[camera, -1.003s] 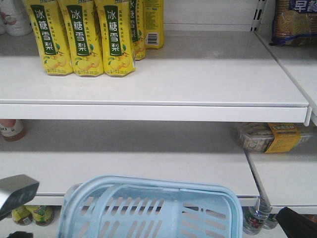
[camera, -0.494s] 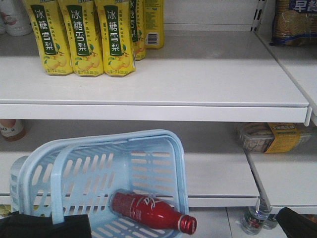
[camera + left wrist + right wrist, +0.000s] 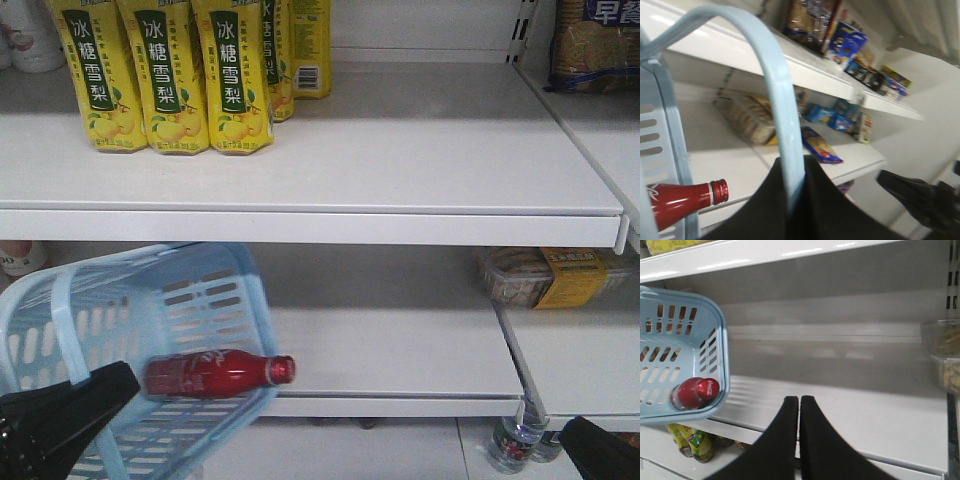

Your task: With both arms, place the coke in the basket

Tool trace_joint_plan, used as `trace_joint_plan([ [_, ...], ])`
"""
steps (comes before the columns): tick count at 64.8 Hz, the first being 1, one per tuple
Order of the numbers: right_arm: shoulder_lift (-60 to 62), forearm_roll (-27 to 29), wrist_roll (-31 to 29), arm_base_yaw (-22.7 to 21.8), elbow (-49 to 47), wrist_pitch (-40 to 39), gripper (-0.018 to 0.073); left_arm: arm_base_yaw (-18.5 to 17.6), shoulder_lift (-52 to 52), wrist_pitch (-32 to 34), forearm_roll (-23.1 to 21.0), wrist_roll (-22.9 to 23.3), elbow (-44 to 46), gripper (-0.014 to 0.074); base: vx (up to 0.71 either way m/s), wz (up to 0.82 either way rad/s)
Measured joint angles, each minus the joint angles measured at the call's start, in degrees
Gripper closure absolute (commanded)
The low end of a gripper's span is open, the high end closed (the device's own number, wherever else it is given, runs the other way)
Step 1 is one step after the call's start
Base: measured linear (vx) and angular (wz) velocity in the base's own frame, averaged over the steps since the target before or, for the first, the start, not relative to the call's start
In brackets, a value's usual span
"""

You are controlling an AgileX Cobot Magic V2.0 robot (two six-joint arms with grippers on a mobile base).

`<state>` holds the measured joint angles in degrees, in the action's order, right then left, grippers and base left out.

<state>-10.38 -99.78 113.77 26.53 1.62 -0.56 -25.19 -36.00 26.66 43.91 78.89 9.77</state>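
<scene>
The light blue basket (image 3: 150, 262) hangs tilted at the lower left in front of the middle shelf. Its thin handle (image 3: 775, 90) runs down between the jaws of my left gripper (image 3: 796, 165), which is shut on it. The coke (image 3: 215, 373), a red bottle with a red cap, lies on its side inside the basket with its cap pointing right. It also shows in the left wrist view (image 3: 680, 202) and, cap first, in the right wrist view (image 3: 695, 392). My right gripper (image 3: 799, 399) is shut with nothing in it, to the right of the basket (image 3: 670, 355) and apart from it.
Yellow drink cartons (image 3: 160, 75) stand on the upper shelf, whose front edge (image 3: 400, 225) runs above the basket. A packaged food tray (image 3: 550, 275) sits on the right shelf. Small bottles (image 3: 687, 445) stand under the lower shelf. Snack packs (image 3: 820, 145) lie further along.
The basket has swung from low centre up and to the left, tilting over. The coke bottle now lies inside it and moved left with it. My left gripper's tip has come into view.
</scene>
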Motion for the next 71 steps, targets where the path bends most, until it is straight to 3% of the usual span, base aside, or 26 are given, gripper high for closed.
trace_joint_plan([
  [9, 0.0, 0.0, 0.0, 0.0, 0.0, 0.0, 0.0564, 0.0, 0.0, -9.5, -13.7, -11.2, -1.0, 0.0601, 0.0, 0.0],
  [18, 0.0, 0.0, 0.0, 0.0, 0.0, 0.0, 0.0564, 0.0, 0.1, -15.4, -23.4, -23.8, -1.0, 0.0601, 0.0, 0.0],
  [26, 0.0, 0.0, 0.0, 0.0, 0.0, 0.0, 0.0564, 0.0, 0.1, -18.6, -27.0, -33.3, -1.0, 0.0601, 0.0, 0.0],
  [33, 0.0, 0.0, 0.0, 0.0, 0.0, 0.0, 0.0564, 0.0, 1.8, -20.8, -29.5, -38.5, -1.0, 0.0601, 0.0, 0.0],
  [45, 0.0, 0.0, 0.0, 0.0, 0.0, 0.0, 0.0564, 0.0, 9.4, -25.0, -36.9, -44.3, -1.0, 0.0601, 0.0, 0.0],
  [56, 0.0, 0.0, 0.0, 0.0, 0.0, 0.0, 0.0564, 0.0, 17.6, -28.5, -39.8, -49.4, -1.0, 0.0601, 0.0, 0.0],
  [71, 0.0, 0.0, 0.0, 0.0, 0.0, 0.0, 0.0564, 2.4, 25.0, -33.4, -44.7, -60.6, -1.0, 0.0601, 0.0, 0.0],
])
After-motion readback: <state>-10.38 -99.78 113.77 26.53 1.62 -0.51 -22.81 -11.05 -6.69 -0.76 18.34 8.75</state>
